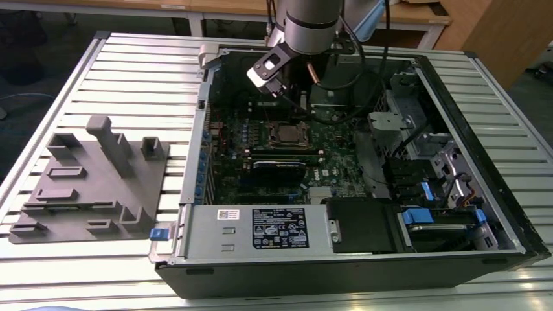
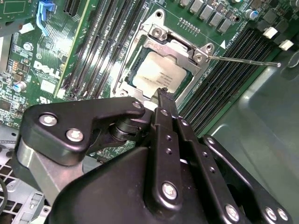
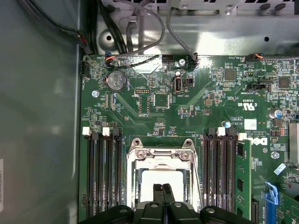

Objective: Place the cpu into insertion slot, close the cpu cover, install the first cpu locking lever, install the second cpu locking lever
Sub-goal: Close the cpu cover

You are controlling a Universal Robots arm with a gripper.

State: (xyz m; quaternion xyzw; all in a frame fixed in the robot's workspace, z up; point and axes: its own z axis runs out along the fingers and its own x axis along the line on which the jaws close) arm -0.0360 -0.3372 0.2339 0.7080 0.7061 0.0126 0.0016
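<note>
The cpu [image 2: 156,74] lies flat in the insertion slot [image 2: 125,80], its dull silver top showing through the cut-out of the cpu cover [image 2: 181,46], which lies down over it. A thin wire locking lever [image 2: 243,60] sticks out sideways from the socket corner, unlatched. My gripper [image 2: 163,95] hangs just above the socket's edge, its black fingers pressed together and shut on nothing. In the first wrist view the gripper [image 3: 162,189] sits over the cpu [image 3: 161,178] and cover [image 3: 161,160]. In the exterior view the socket [image 1: 284,133] lies below the arm [image 1: 307,26].
Black memory slots [image 3: 100,172] flank the socket on both sides. Cables [image 3: 135,28] hang along the case wall. A silver power supply [image 1: 259,230] and drive bays with blue tabs [image 1: 441,217] fill the case's near end. A grey fixture block [image 1: 90,181] rests on the slatted table.
</note>
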